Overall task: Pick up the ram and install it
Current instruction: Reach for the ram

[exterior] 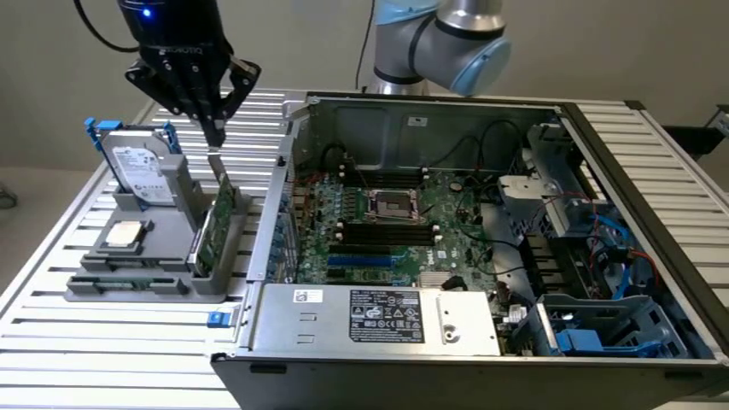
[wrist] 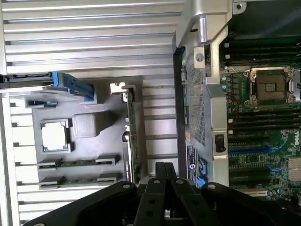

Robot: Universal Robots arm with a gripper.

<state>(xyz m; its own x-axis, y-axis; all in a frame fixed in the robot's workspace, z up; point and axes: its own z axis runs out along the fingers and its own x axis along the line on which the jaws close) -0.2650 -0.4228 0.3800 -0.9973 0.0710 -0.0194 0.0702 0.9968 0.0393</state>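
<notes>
My black gripper (exterior: 213, 128) hangs shut and empty over the grey holder (exterior: 160, 295) at the exterior view's left. Its fingertips are just above the top edge of a tall green expansion card (exterior: 222, 213) standing in that holder. In the wrist view the gripper (wrist: 164, 170) has its fingers pressed together with nothing between them, near the card (wrist: 131, 141). The ram (wrist: 77, 163), a narrow green stick, lies in a slot of the holder beside a second stick (wrist: 77, 180). In the exterior view the ram (exterior: 125, 283) sits along the holder's front edge.
A silver-labelled hard drive (exterior: 142, 171) with blue rails stands at the holder's back, with a processor chip (exterior: 125, 235) lying in front of it. The open computer case (exterior: 376, 316) fills the exterior view's right, its motherboard showing long black memory slots (exterior: 387, 235). The slatted table (exterior: 102, 350) carries everything.
</notes>
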